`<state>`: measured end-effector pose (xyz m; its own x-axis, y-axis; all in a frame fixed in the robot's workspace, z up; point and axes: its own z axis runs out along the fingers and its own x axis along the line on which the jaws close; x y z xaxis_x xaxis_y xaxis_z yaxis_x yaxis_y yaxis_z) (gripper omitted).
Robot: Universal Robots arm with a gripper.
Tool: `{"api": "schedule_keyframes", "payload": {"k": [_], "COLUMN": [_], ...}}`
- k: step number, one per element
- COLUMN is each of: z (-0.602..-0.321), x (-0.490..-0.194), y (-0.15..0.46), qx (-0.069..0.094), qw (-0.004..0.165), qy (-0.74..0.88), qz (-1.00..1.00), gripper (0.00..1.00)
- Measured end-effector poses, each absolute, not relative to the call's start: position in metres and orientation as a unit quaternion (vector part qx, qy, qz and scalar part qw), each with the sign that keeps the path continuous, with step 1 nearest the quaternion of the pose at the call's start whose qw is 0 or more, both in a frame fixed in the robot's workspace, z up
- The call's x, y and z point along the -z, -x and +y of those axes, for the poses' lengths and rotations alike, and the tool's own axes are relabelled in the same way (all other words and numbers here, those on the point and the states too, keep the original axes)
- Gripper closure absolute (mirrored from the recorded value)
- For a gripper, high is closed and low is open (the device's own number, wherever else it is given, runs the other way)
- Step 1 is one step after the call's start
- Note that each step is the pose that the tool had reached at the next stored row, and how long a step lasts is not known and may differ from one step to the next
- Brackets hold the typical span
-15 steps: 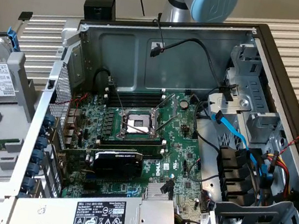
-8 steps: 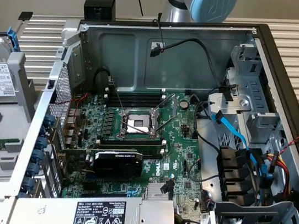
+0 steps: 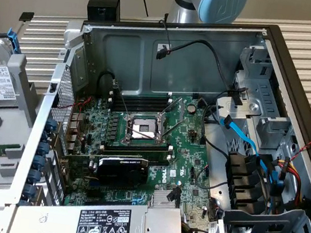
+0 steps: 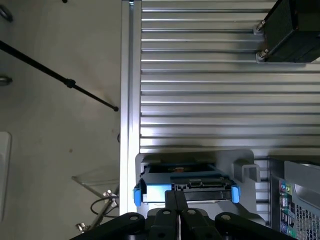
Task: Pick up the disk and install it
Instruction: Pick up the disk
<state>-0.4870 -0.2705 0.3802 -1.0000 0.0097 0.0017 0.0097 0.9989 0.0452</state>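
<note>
— Looking at the gripper (image 4: 176, 197): clenched or grasping?
— Clenched, its fingers pressed together with nothing between them.
— And the disk (image 4: 185, 186)?
— Seated in the grey holder (image 4: 197, 156), with blue carrier clips at both ends. The gripper sits over the middle of the disk's edge; I cannot tell whether they touch. An open computer case (image 3: 129, 55) stands just beside the holder.

A ribbed silver table (image 4: 210, 75)
On it sat an open computer case (image 3: 153, 52), a grey holder (image 3: 24, 95) and a black box (image 4: 292, 30).
</note>
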Motion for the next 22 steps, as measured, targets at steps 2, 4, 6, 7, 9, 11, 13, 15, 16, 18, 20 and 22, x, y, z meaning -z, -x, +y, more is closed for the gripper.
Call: {"api": "schedule_keyframes", "payload": {"k": [2,4,6,7,9,11,13,15,16,18,20,22], "z": [-0.2705,-0.2705,-0.2705,-0.2705,-0.2705,-0.2705,-0.2705,-0.2704,-0.2704,-0.2704,-0.2704,-0.2703], "x": [-0.3802,-0.3802,-0.3803,-0.3803,-0.3802,-0.3803,-0.3802,-0.3801,-0.3800,-0.3800,-0.3798,-0.3798], "y": [0.4871,0.4871,0.4871,0.4871,0.4871,0.4875,0.4875,0.4875,0.4875,0.4875,0.4875,0.4875], "qx": [0.023,0.023,0.023,0.023,0.023,0.023,0.023,0.023,0.023,0.023,0.022,0.022], "qw": [0.001,0.001,0.001,0.001,0.001,0.001,0.001,0.001,0.001,0.002,0.002,0.003], "qy": [0.005,0.005,0.005,0.005,0.005,0.003,-0.015,-0.033,-0.043,-0.060,-0.078,-0.097], "qz": [-1.000,-1.000,-1.000,-1.000,-1.000,-1.000,-1.000,-0.999,-0.999,-0.998,-0.997,-0.995], "gripper": [0.89,0.89,0.89,0.89,0.89,0.89,0.89,0.89,0.89,0.89,0.89,0.89]}}
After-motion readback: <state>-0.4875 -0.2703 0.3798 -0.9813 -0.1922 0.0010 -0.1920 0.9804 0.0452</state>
